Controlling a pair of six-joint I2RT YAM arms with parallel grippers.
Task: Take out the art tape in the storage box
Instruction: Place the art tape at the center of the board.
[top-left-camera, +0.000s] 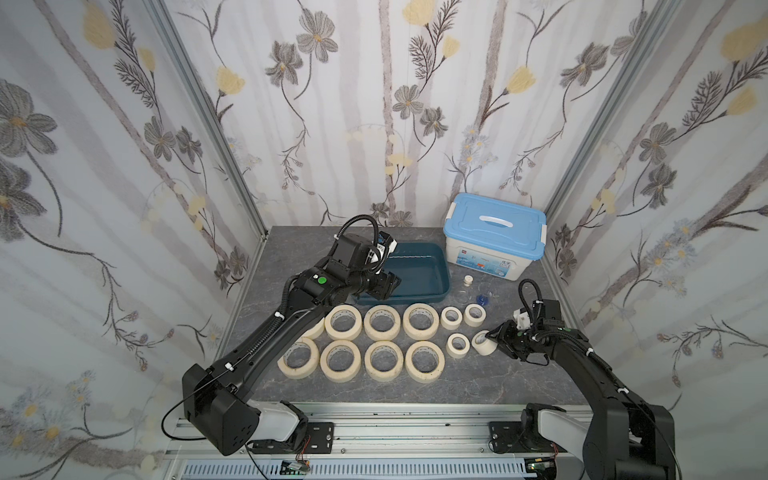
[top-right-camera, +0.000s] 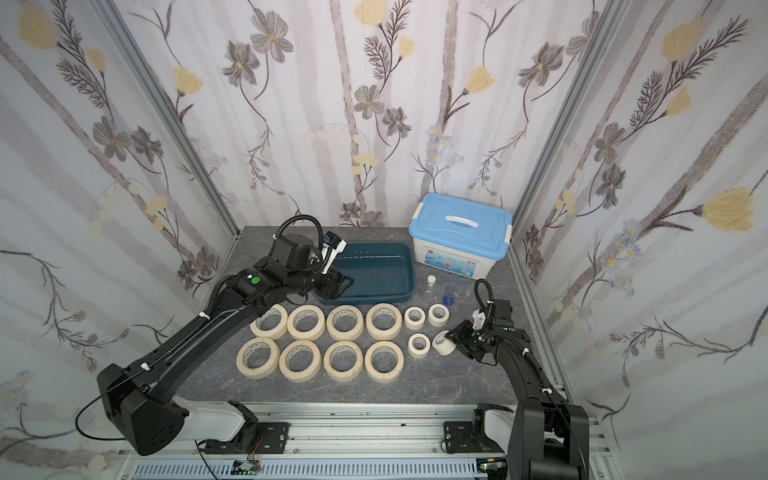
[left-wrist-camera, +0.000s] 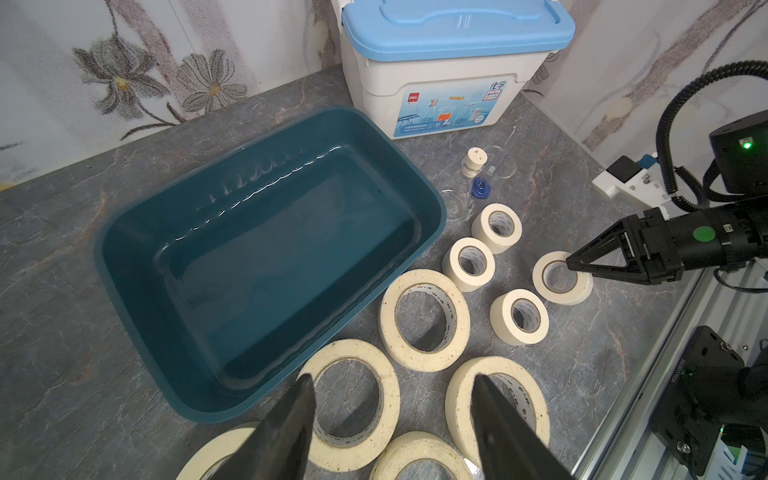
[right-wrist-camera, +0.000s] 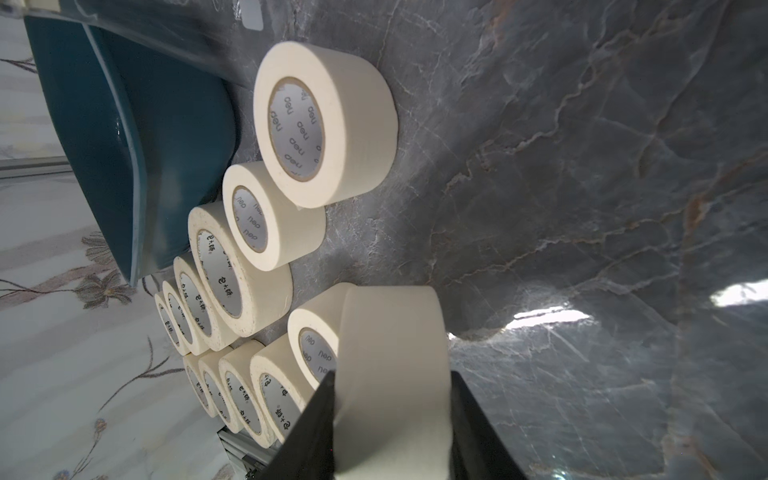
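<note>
The storage box (top-left-camera: 419, 270) (left-wrist-camera: 270, 257) is a dark teal tray with nothing inside it. In front of it the art tape lies in two rows on the table, large rolls (top-left-camera: 382, 323) (top-right-camera: 343, 360) at left and small rolls (top-left-camera: 451, 318) at right. My right gripper (top-left-camera: 489, 337) (right-wrist-camera: 392, 376) is shut on one small roll (top-left-camera: 481, 343) (right-wrist-camera: 392, 332), tilted low at the right end of the near row. My left gripper (top-left-camera: 392, 286) (left-wrist-camera: 394, 376) hangs open over the box's near left corner, with nothing between its fingers.
A white tub with a light-blue lid (top-left-camera: 494, 237) stands at the back right. Between it and the small rolls lie a little white cap (top-left-camera: 468, 281), a blue piece (top-left-camera: 482, 299) and clear glassware. A metal rail (top-left-camera: 395, 432) runs along the table's front edge.
</note>
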